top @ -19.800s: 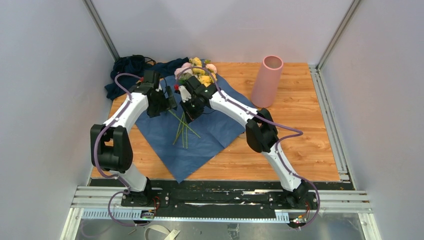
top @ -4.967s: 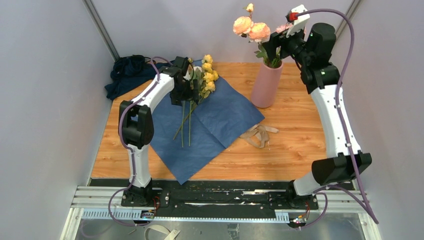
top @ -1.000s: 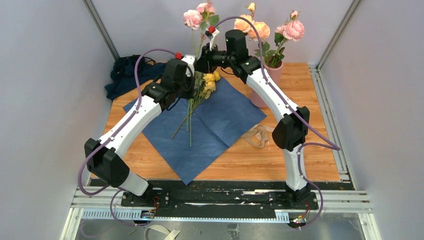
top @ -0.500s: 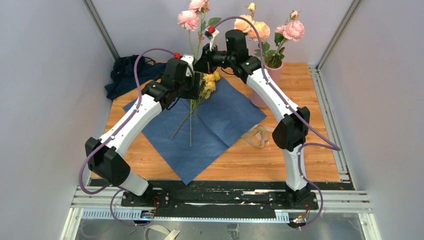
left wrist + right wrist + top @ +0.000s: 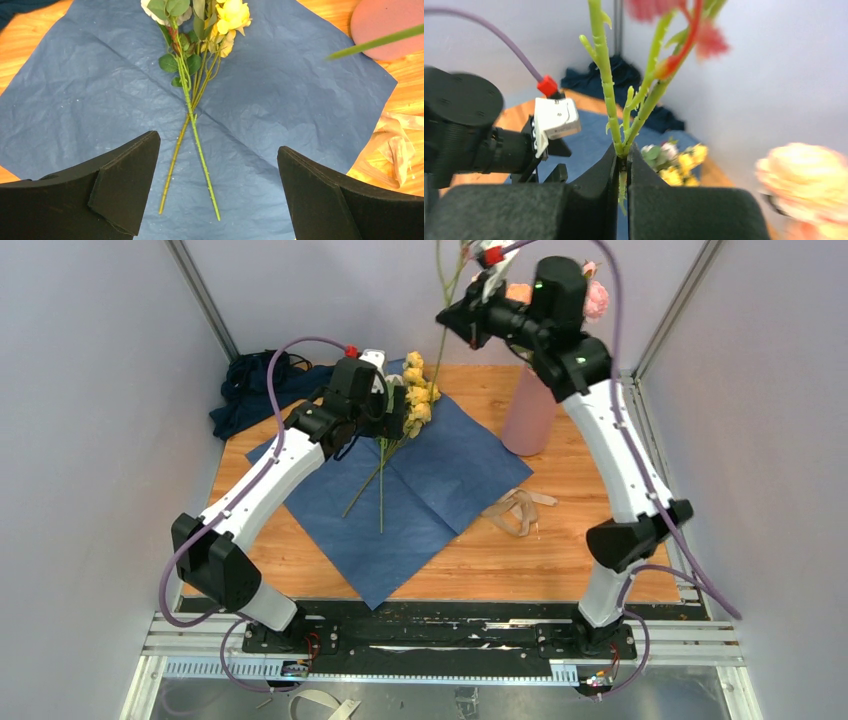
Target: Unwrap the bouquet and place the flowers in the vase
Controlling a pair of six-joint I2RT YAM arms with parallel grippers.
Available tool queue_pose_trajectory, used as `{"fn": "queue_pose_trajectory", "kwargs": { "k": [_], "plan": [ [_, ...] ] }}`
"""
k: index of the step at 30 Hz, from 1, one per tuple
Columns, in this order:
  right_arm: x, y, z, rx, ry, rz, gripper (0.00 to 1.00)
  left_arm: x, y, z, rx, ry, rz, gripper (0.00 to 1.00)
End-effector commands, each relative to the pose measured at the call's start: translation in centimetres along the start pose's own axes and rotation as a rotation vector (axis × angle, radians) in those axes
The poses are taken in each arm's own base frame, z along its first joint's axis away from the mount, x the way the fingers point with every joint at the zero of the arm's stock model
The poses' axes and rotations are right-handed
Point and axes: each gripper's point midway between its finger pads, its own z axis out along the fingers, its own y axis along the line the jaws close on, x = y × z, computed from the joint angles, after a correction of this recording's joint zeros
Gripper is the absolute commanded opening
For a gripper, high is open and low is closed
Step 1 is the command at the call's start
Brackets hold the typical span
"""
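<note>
Right end effector (image 5: pixel 623 156) clenched on thorny green flower stem (image 5: pixel 605 95); align upright over tall matte pink cylinder vase (image 5: pixel 522 420), lower straight in.

Wrap (image 5: pixel 430 490) spread flat on tabletop (image 5: pixel 600 530), centre-left. Flowers (image 5: pixel 416 400) lying on wrap, heads toward back. Vase (image 5: pixel 528 418) upright right of wrap, rear. Ribbon (image 5: pixel 515 510) on tabletop before vase, beside wrap's right corner. Cloth heap (image 5: pixel 255 375) back-left corner.
</note>
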Motion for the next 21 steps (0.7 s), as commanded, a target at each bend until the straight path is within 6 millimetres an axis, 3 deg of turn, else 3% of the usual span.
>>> {"fn": "queue_pose_trajectory", "kwargs": {
  "k": [1,5,8,11,17,21],
  "plan": [
    [-5.7,-3.7,-6.3,0.181,-0.083,-0.129,0.00,1.6,-0.2,1.8,-0.018,0.055,-0.028,1.00],
    [-6.8,-6.8,-11.3,0.315,-0.064,-0.144,0.00,1.8,-0.5,2.8,-0.023,0.093,-0.037,1.00],
    [-6.4,-9.1,-14.7,0.417,-0.043,-0.148,0.00,1.9,-0.7,3.4,-0.024,0.112,-0.041,1.00],
    [-7.1,-10.1,-17.7,0.489,-0.048,-0.168,0.00,1.9,-1.1,3.8,-0.008,0.121,-0.050,1.00],
    [-7.5,-10.9,-19.5,0.518,-0.049,-0.177,0.00,2.5,-1.4,4.6,-0.006,0.143,-0.059,1.00],
    [-5.5,-12.2,-19.5,0.530,-0.010,-0.165,0.00,2.5,-1.5,4.8,-0.005,0.145,-0.073,1.00]
  ]
}}
